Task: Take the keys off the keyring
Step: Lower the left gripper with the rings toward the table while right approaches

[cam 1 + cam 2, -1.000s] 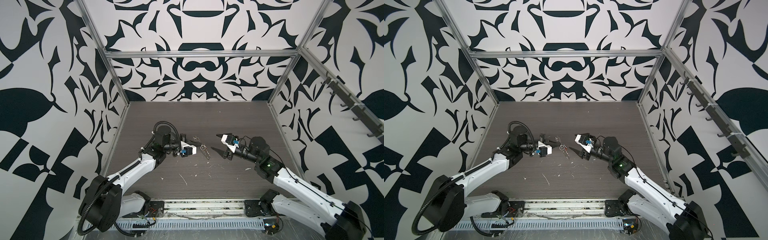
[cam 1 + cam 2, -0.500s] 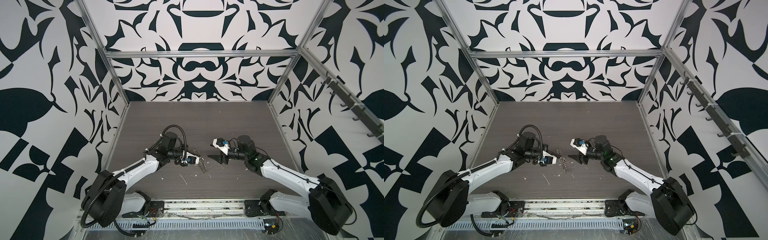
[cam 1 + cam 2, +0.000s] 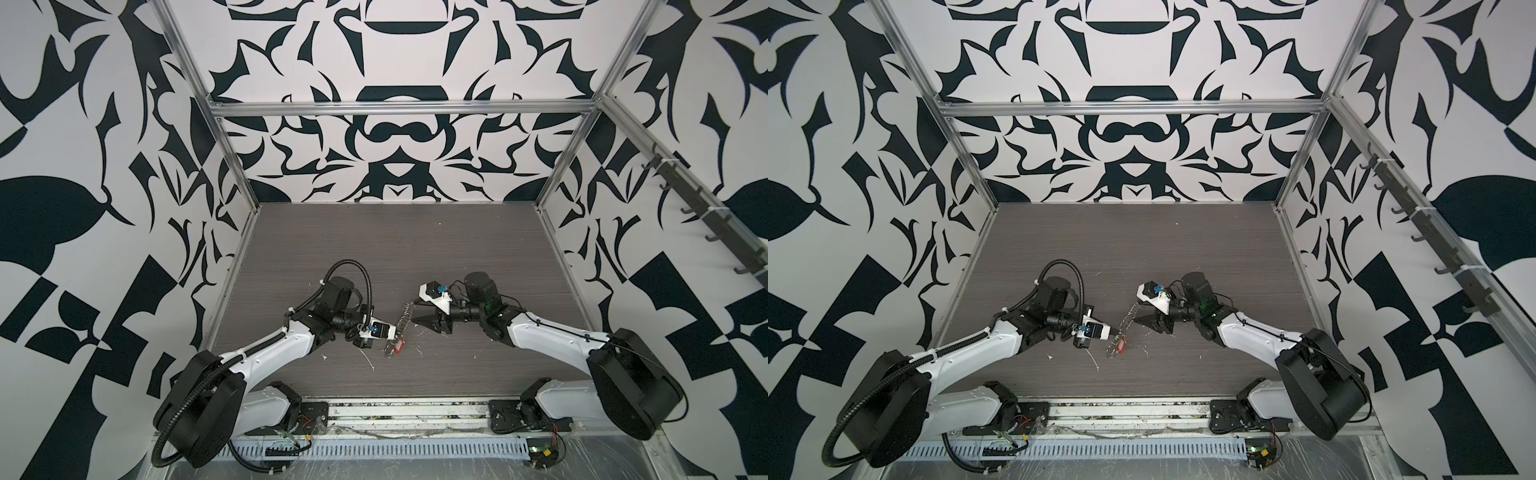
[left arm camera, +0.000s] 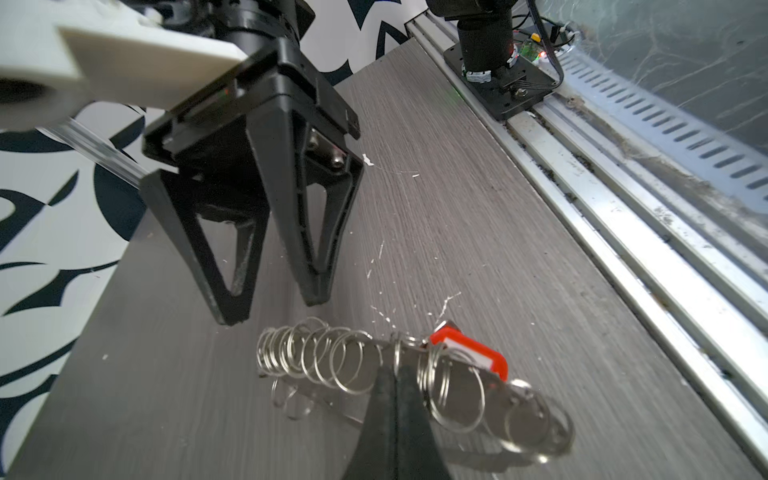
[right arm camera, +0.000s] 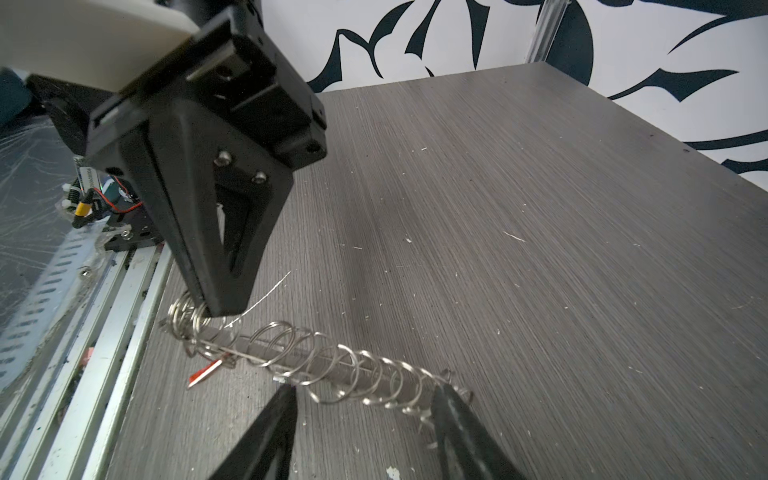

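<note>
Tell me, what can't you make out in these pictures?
Keys: left wrist view, blurred and overlapped by rings; uncountable.
Rings: same view, left gripper covers the gripped spot.
Tag: right wrist view, edge-on; label unreadable.
Right gripper: right wrist view, frame edge cuts its fingers.

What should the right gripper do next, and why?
Probably close the right gripper on the ring chain: its jaws stand open beside the chain's free end, while the shut left gripper grips it near the red tag.
</note>
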